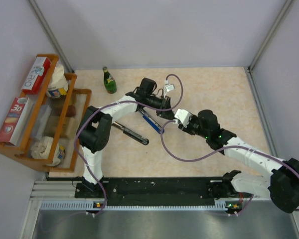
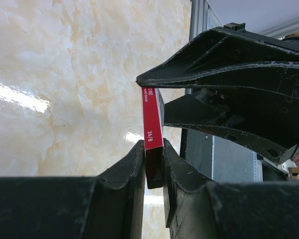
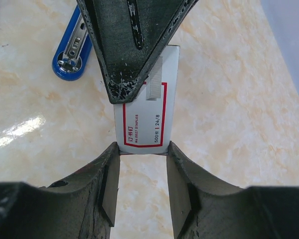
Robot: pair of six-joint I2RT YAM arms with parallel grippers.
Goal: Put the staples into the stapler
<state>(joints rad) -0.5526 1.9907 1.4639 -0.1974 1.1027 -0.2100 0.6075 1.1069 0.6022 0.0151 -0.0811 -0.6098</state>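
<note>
White cardboard staples box (image 3: 148, 124), red-framed, marked 24/8.

We look down from above and behind the arm bases at the near edge of the pale marbled table (image 1: 214, 89). Our two wrist cameras sit close, facing each other, sharing the small flat white cardboard box with a red label (image 3: 154, 117).

A green bottle (image 1: 109, 80) stood near the table's (image 1: 219, 89) far edge; a wooden rack (image 1: 70, 107) holding boxes stood along its left edge.
</note>
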